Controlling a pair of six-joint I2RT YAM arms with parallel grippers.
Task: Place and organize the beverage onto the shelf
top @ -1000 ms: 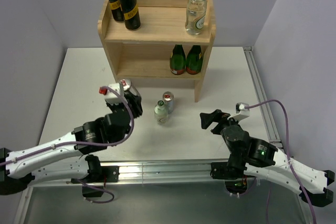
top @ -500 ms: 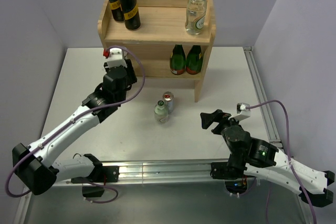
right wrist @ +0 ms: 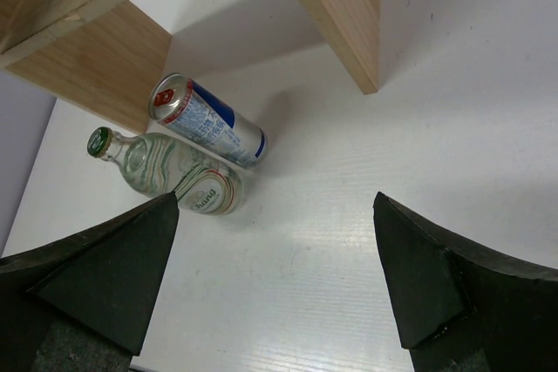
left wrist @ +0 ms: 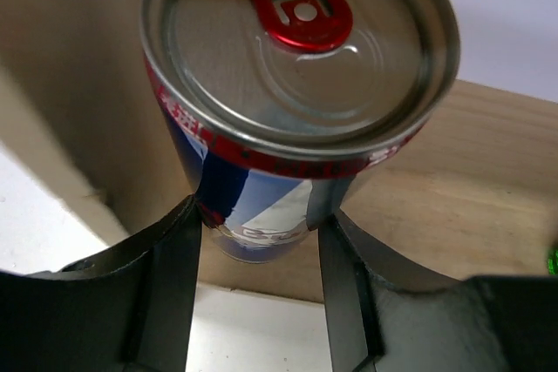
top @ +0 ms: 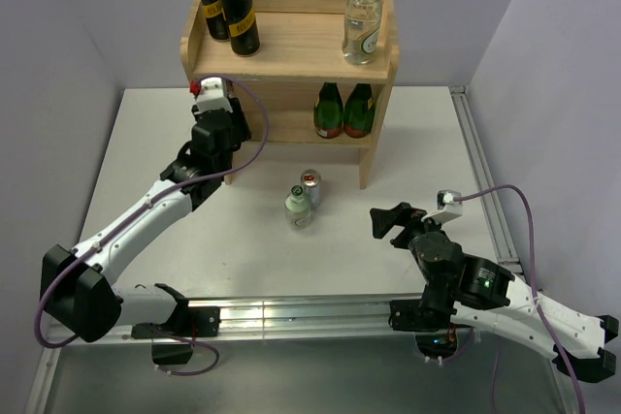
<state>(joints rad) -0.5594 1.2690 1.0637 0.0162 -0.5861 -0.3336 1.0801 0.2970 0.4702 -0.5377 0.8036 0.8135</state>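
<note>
Gripping a silver, blue and red drink can with a red pull-tab (left wrist: 296, 84), the left gripper (left wrist: 257, 215) has its two black fingers (left wrist: 170, 285) pressed against opposite sides of the can's body below the rim. It holds the can upright at the left front of the light wooden two-tier shelf (top: 291, 55), level with the lower board; whether the can rests on that board cannot be told. The right gripper (top: 388, 220) hovers over the white table (top: 146, 143) with its fingers (right wrist: 105, 276) spread wide and nothing between them, facing a second silver-blue-red can (right wrist: 209, 124) and a clear green-capped glass bottle (right wrist: 170, 172) standing side by side before the shelf. On the top board stand two tall black cans with gold bands (top: 225, 2) at the left and another clear green-capped bottle (top: 362, 18) at the right.
</note>
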